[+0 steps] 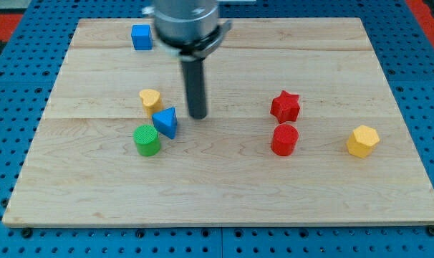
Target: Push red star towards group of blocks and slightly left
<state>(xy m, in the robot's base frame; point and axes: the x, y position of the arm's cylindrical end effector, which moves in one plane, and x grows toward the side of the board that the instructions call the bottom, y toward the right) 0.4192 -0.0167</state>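
We find the red star (285, 106) on the wooden board (224, 193), right of centre in the view, lying flat. It stands well apart from our tip (198, 116), which rests on the board to the star's left at nearly the same level in the view. Bare wood lies between the two; there is no contact. The arm carries no claw: it ends in a plain dark rod, so nothing is grasped or released, and the tip touches no block.

A red cylinder (284, 140) sits just below the star, very close to it; whether they touch we cannot tell. A yellow hexagonal block (362, 141) lies further toward the view's right.

Left of the tip we note a cluster: a blue triangular block (166, 122) just beside the tip, a yellow heart-shaped block (150, 99) above it, and a green cylinder (147, 140) below it. A blue cube (141, 36) sits alone near the view's top left.
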